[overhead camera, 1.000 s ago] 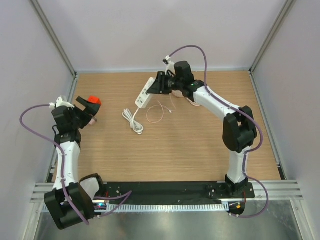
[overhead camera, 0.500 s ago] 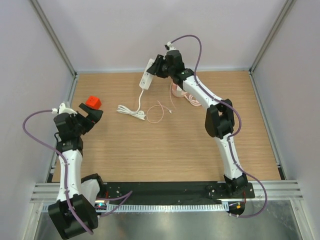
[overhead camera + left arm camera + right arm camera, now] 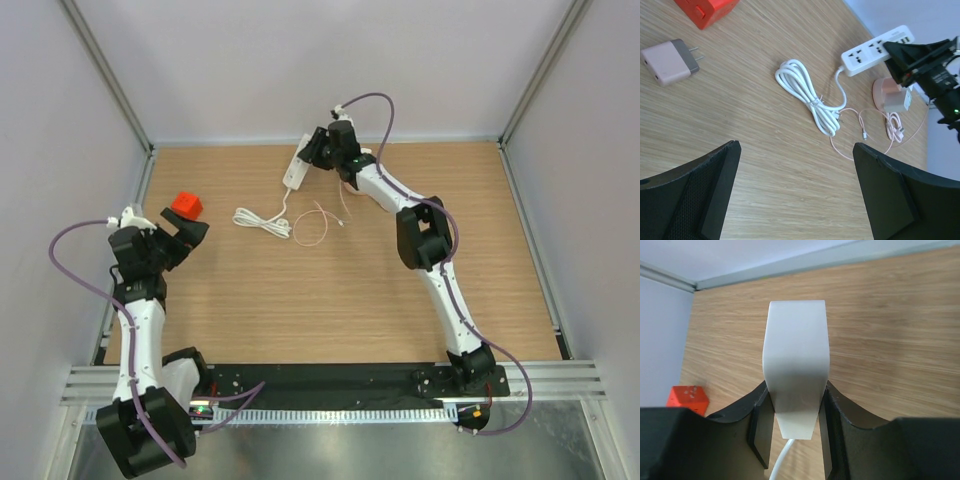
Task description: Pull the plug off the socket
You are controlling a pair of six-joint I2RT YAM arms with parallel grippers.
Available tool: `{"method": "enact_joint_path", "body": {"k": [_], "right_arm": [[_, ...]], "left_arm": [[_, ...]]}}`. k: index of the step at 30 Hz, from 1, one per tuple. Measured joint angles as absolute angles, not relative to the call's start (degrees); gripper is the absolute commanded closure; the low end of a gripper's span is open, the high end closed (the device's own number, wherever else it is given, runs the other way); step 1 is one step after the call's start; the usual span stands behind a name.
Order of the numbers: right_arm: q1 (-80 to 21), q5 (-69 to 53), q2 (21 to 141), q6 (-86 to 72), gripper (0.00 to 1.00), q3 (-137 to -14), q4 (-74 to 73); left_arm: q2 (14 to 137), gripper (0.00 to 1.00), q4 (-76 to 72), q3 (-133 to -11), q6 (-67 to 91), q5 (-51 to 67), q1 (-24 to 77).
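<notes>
our right jaws clamp the socket strip (image 3: 796,365) at the far edge. our left jaws hang open. the light pink plug (image 3: 670,61) apparently lies unplugged on the surface (image 3: 350,290) near them; grip its flat sides.

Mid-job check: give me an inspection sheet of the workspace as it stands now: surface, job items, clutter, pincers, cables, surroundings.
Surface: wooden table, light grain.
Job's things: white power strip at the far edge; pink plug adapter lies loose on the wood, prongs bare, not in the strip.
Clutter: red block; pink round base with a pale charger against it, near the strip.
Pincers: right pincer clamped on the power strip; left pincer open and empty over the table.
Cables: white cord coiled, running to the strip; thin pink cable in loose loops.
Surroundings: pale walls, metal frame posts.
</notes>
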State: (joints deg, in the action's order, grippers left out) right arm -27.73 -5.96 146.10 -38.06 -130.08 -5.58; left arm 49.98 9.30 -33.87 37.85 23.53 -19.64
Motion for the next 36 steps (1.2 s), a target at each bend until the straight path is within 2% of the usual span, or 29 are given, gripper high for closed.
{"method": "enact_joint_path", "body": {"k": [1,7,8,11,24,28,31,36], "right_arm": [[-27.62,-5.80,147.11,-37.98,0.99,-130.08,-5.58],[-26.83,-6.13,149.05,-39.11,0.77,-130.15,-2.85],[-26.74,-6.15,149.16,-39.13,0.70,-130.15,-2.59],[-26.39,-6.26,149.53,-39.11,0.55,-130.15,-1.48],[-25.30,-5.58,150.06,-35.35,0.37,-129.49,-1.32],[-25.04,-7.09,150.06,-33.08,0.19,-129.54,-1.39],[-24.95,-12.03,150.02,-29.28,0.09,-129.80,-1.37],[-24.97,-24.64,148.62,-21.71,0.02,-129.99,-2.83]], "left_arm": [[50.02,0.00,9.30,-33.87,37.85,23.75,-19.64],[50.33,0.00,8.99,-33.82,37.87,25.54,-19.64],[50.43,0.00,8.86,-33.80,37.89,25.71,-19.64],[51.00,0.00,8.34,-33.65,38.06,26.52,-19.64],[51.42,0.00,6.48,-33.12,38.54,28.71,-19.64],[51.42,0.00,5.80,-32.91,38.72,29.67,-19.62],[51.48,0.00,4.40,-32.56,39.09,31.27,-19.25],[52.29,0.00,0.84,-32.47,40.14,34.26,-16.73]]}}
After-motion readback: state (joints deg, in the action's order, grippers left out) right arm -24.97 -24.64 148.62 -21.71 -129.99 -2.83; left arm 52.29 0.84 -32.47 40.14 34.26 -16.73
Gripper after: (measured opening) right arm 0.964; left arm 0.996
